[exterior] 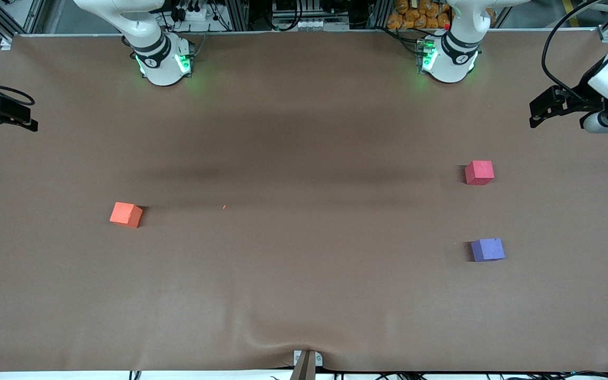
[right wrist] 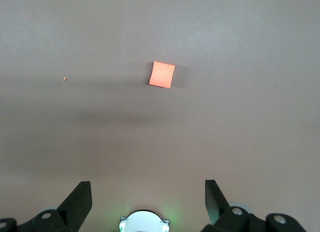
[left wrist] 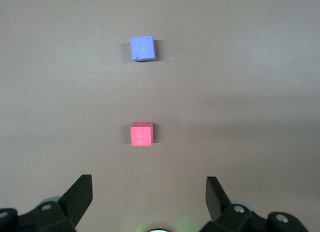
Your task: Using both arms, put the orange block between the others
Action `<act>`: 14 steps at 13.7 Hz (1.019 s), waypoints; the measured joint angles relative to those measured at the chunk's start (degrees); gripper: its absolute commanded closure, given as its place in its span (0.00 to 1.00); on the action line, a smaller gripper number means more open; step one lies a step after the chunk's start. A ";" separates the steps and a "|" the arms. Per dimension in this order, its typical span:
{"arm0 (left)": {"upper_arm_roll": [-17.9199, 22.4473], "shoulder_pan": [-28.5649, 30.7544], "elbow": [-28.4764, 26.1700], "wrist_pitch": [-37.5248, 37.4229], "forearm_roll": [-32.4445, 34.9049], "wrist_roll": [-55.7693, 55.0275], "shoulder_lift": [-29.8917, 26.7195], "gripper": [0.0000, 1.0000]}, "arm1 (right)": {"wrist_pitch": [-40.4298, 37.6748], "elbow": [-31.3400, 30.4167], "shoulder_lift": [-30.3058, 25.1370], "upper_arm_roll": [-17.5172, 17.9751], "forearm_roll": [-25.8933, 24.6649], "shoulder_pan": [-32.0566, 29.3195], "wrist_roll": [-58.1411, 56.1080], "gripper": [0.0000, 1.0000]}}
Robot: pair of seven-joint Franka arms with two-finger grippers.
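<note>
The orange block (exterior: 125, 215) (right wrist: 162, 74) lies on the brown table toward the right arm's end. Toward the left arm's end lie the others: a red-pink cube (exterior: 479, 172) (left wrist: 142, 134) and, nearer the front camera, a purple-blue cube (exterior: 487, 249) (left wrist: 143, 48), with a bare gap between them. My left gripper (exterior: 537, 113) (left wrist: 148, 184) hangs open and empty high over the left arm's end of the table, short of the red-pink cube. High over the right arm's end, my right gripper (exterior: 25, 119) (right wrist: 147, 187) is open and empty, well short of the orange block.
A tiny orange crumb (exterior: 224, 207) (right wrist: 65, 79) lies on the cloth near the table's middle. The cloth bulges in a wrinkle (exterior: 283, 338) at the front edge by a clamp (exterior: 307, 361). Two green-lit arm bases (exterior: 164, 63) (exterior: 447, 59) stand along the edge farthest from the front camera.
</note>
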 measured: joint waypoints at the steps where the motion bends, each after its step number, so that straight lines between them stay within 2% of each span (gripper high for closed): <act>1: 0.00 0.00 0.04 0.00 0.00 0.01 0.00 0.00 | -0.01 0.01 0.00 -0.04 0.00 0.00 0.00 0.00; 8: 0.01 0.08 1.08 -0.01 0.00 0.01 0.00 0.00 | 0.74 0.13 0.23 -0.05 0.00 0.02 0.00 0.00; 11: 0.00 0.12 1.31 -0.03 0.00 0.02 0.04 0.00 | 8.08 -2.45 3.68 0.01 0.04 0.26 -0.04 0.00; 14: -0.02 0.12 1.31 -0.12 0.00 0.11 0.30 0.00 | 18.85 -6.53 10.65 0.02 0.06 0.95 0.00 0.00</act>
